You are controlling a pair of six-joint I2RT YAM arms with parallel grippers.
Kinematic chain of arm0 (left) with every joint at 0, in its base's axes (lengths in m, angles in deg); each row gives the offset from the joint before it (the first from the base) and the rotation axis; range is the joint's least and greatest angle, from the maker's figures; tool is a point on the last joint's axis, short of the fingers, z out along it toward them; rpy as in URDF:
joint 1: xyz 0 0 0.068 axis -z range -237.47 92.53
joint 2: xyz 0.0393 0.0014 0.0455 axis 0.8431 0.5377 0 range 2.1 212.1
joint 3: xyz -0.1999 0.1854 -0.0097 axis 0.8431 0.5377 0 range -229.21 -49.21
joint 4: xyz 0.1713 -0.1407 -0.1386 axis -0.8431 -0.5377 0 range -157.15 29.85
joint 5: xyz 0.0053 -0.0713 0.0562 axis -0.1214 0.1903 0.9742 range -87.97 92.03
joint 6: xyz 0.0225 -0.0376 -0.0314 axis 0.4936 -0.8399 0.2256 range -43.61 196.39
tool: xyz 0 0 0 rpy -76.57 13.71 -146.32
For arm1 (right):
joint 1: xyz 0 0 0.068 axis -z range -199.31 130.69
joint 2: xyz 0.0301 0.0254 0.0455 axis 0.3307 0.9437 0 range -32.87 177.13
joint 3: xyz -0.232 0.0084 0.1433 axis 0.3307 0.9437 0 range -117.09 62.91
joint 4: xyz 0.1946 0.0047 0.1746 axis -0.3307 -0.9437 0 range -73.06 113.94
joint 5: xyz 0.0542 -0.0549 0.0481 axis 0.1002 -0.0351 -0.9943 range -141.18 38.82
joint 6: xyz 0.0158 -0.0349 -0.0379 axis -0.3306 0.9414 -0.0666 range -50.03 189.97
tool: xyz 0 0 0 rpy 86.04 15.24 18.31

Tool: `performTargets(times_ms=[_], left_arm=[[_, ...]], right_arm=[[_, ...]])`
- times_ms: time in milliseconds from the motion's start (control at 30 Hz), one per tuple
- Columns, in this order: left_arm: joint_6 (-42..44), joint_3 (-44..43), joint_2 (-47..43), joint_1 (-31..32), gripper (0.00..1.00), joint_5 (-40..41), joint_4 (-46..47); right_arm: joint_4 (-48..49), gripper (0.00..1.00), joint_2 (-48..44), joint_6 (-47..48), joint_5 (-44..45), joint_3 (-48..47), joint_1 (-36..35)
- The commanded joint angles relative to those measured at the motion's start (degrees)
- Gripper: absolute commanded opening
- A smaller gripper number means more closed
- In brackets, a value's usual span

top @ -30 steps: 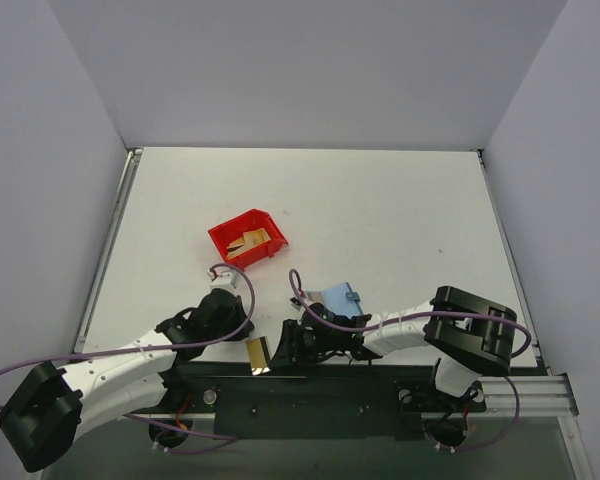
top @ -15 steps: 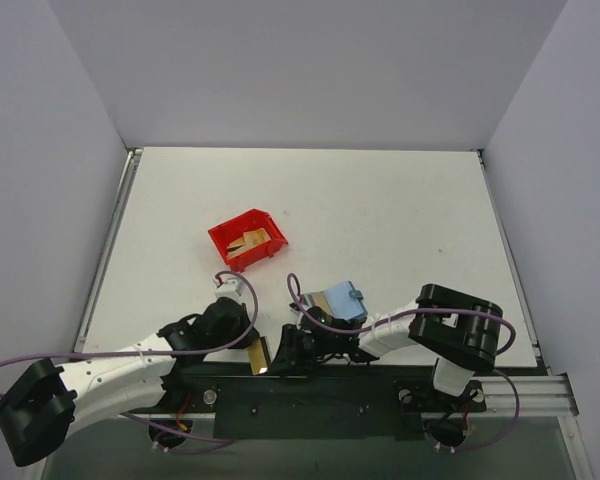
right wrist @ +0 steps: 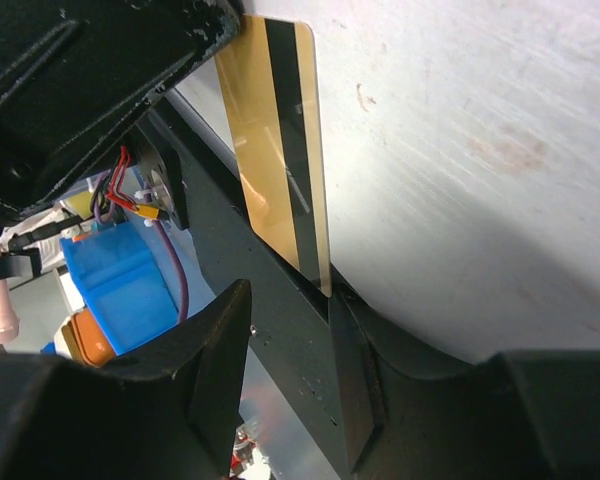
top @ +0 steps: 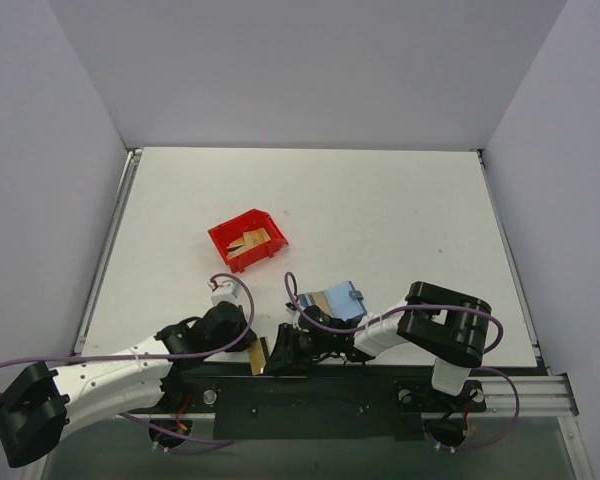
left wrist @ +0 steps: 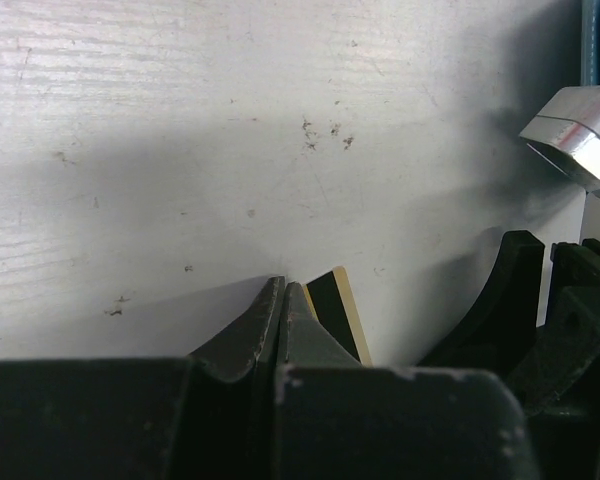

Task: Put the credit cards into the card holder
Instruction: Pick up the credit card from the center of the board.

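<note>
A gold-tan credit card (top: pixel 259 356) with a dark stripe lies at the table's near edge, partly over the black rail. In the right wrist view the credit card (right wrist: pixel 275 150) runs from the left gripper's body down to my right gripper (right wrist: pixel 288 295), which is open, the card's end against one finger. My left gripper (left wrist: pixel 284 285) is shut, and the card (left wrist: pixel 338 310) sticks out beside its right finger, not between the jaws. In the top view the left gripper (top: pixel 246 340) and right gripper (top: pixel 280 352) flank the card. The teal-blue card holder (top: pixel 340 298) lies open just behind the right arm.
A red bin (top: pixel 242 232) holding more gold cards (top: pixel 252 243) stands behind the left arm. The black mounting rail (top: pixel 310 392) runs along the near edge. White walls close in the table on three sides.
My left gripper has moved toward the near edge, up to the card. My right arm has drawn slightly left. The card has barely shifted.
</note>
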Motion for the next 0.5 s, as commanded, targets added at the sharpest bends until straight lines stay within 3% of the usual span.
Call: performTargets(times_ms=[0, 300, 467], left_arm=[[-1.52, -0.11, -1.73, 0.20, 0.00, 1.66, -4.20], [-2.76, 1.12, -2.61, 0.20, 0.00, 0.60, -4.56], [-3.20, 1.48, -2.78, 0.29, 0.00, 0.25, -4.30]], right_arm=[[0.10, 0.33, 2.23, 0.51, 3.74, -1.52, 1.30], [0.02, 0.24, 3.20, 0.69, 4.44, -1.87, 1.92], [0.28, 0.11, 2.67, 1.65, 5.06, -1.96, 2.10]])
